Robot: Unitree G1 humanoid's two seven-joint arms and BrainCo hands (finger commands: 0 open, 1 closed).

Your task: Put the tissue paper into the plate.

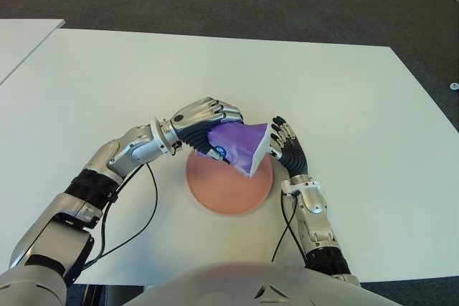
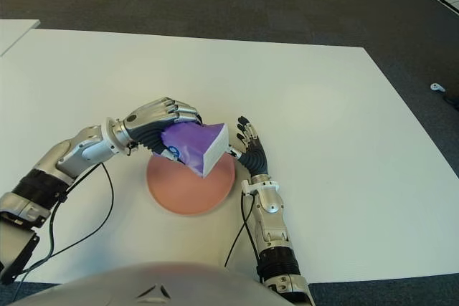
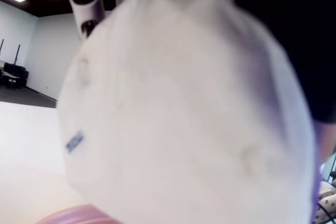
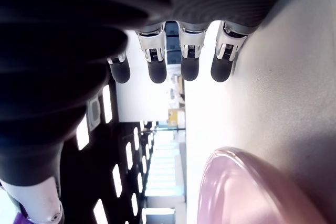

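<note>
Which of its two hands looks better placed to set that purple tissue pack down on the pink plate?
The left robot hand: it already grips the tissue pack directly above the plate. The right robot hand shows beside the plate's right edge, fingers extended, holding nothing.

Tissue paper [image 1: 240, 146]: purple soft pack with a white end face, tilted, held above the plate's far edge.
Plate [image 1: 228, 193]: round, pink, flat on the white desk [image 1: 344, 105].
</note>
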